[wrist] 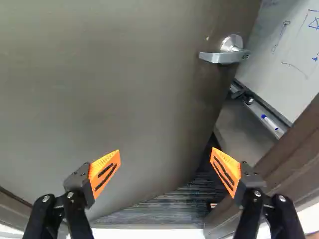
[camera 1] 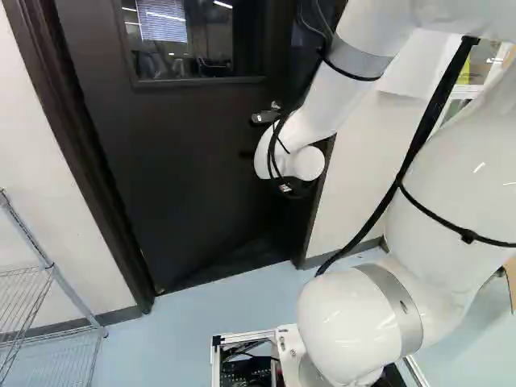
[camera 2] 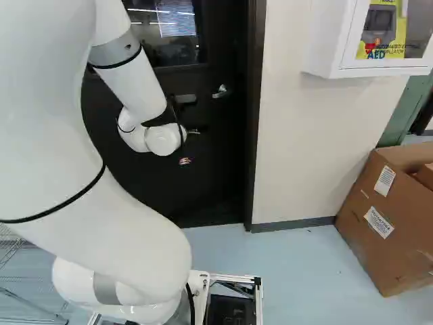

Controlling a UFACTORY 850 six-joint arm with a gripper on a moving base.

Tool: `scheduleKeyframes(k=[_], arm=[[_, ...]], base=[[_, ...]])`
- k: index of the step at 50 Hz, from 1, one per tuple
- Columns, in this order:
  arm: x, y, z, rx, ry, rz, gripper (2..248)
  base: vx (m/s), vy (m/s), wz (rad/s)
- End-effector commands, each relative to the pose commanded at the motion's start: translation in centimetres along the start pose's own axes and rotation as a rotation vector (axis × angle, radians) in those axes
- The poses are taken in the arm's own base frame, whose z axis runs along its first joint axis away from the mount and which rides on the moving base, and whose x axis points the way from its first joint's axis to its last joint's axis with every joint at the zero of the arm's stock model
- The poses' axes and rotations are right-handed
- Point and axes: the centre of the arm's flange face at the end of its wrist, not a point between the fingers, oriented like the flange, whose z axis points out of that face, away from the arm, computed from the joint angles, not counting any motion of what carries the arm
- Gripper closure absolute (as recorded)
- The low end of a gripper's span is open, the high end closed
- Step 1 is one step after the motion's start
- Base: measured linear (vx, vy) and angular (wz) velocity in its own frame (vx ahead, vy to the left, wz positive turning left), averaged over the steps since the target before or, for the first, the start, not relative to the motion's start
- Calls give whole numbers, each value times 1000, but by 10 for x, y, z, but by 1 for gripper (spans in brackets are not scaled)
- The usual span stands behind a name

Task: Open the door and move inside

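The dark door (camera 1: 185, 153) with a window stands ajar; in the wrist view its panel (wrist: 109, 89) is swung back from the frame, leaving a gap along the handle side. Its silver lever handle (camera 2: 221, 91) shows also as a lever (wrist: 222, 56) ahead of the gripper, untouched. My black gripper (camera 2: 183, 145) is just in front of the door, its fingers hidden against the dark panel in the base views. In the wrist view the gripper (wrist: 165, 172) has its orange pads wide apart, with nothing held between them.
Past the gap are a whiteboard (wrist: 286, 45) and its marker tray (wrist: 264, 117). The door frame (wrist: 294, 154) stands close beside one finger. A wire rack (camera 1: 48, 282) is left of the doorway; a wall cabinet (camera 2: 338, 40) and cardboard box (camera 2: 385, 223) are right of it.
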Motion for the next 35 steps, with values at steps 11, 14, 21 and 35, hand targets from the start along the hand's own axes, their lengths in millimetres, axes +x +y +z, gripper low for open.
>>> scheduleKeyframes(k=[11, 14, 21, 35], arm=[[0, 0, 0, 0, 0, 0, 3], [0, 0, 0, 0, 0, 0, 3], [0, 0, 0, 0, 0, 0, 3], [0, 0, 0, 0, 0, 0, 3]], base=[[1, 41, 199], [10, 42, 247], [25, 62, 272], [29, 38, 168]])
